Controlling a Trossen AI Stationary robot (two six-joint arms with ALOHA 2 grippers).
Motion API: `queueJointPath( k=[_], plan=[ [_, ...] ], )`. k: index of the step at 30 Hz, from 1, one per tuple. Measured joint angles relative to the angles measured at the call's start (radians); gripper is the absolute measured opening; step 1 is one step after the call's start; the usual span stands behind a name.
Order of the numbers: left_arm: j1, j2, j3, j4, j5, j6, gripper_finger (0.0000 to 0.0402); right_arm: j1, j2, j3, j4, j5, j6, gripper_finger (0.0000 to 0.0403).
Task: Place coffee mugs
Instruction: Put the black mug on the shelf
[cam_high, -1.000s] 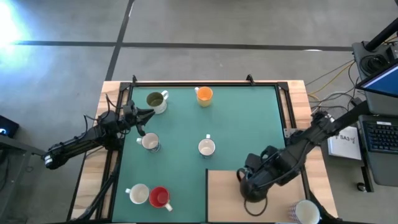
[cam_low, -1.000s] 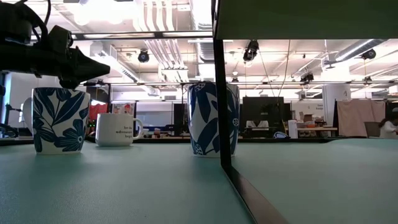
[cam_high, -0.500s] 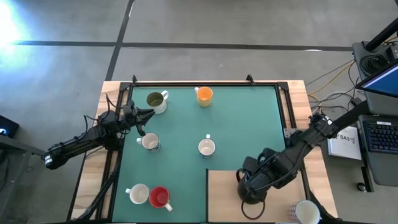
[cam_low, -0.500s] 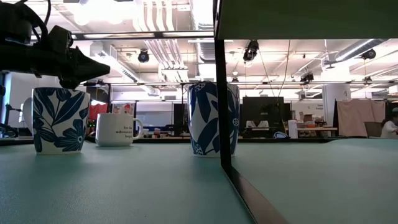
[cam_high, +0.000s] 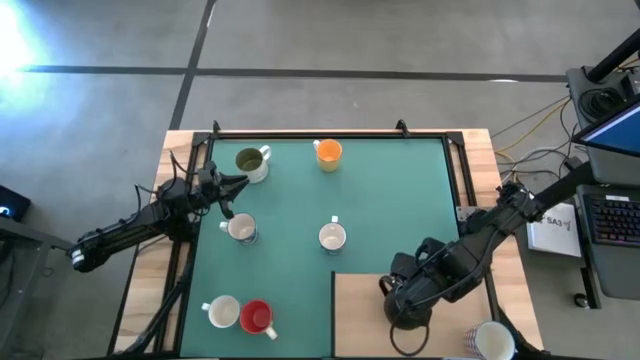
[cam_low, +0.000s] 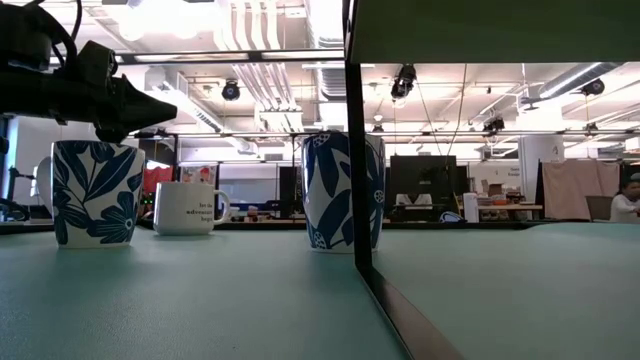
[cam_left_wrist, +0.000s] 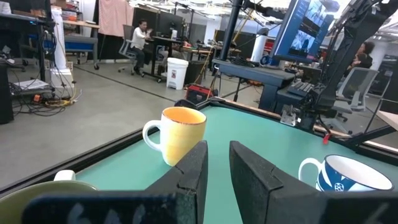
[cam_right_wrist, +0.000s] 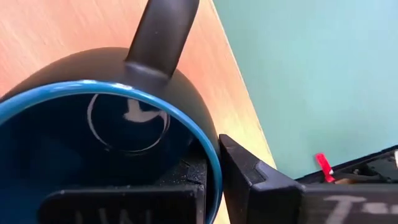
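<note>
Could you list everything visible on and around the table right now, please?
Dark blue mug: one, on the wooden panel at the table's near right; right gripper's fingers clamp its rim.
Orange mug: one, far edge of the green mat.
Olive-inside mug: one, white, far left.
White mugs: three on the mat, centre, left and near left; a fourth on the wooden panel, at its near right corner.
Red mug: one, near left.
Left gripper: idle beside the olive-inside mug.
Right gripper: shut on the dark blue mug.
</note>
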Motion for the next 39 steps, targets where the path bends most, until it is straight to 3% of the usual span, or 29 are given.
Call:
queueJointPath(
  k=[14, 39],
  plan=[
    [0.000, 0.000, 0.000, 0.000, 0.000, 0.000, 0.0049, -0.007, 0.000, 0.048, 0.015, 0.084, -0.059, 0.0014],
    [0.000, 0.000, 0.000, 0.000, 0.000, 0.000, 0.0049, -0.104, 0.074, 0.080, 0.014, 0.083, -0.263, 0.0022]
  ],
)
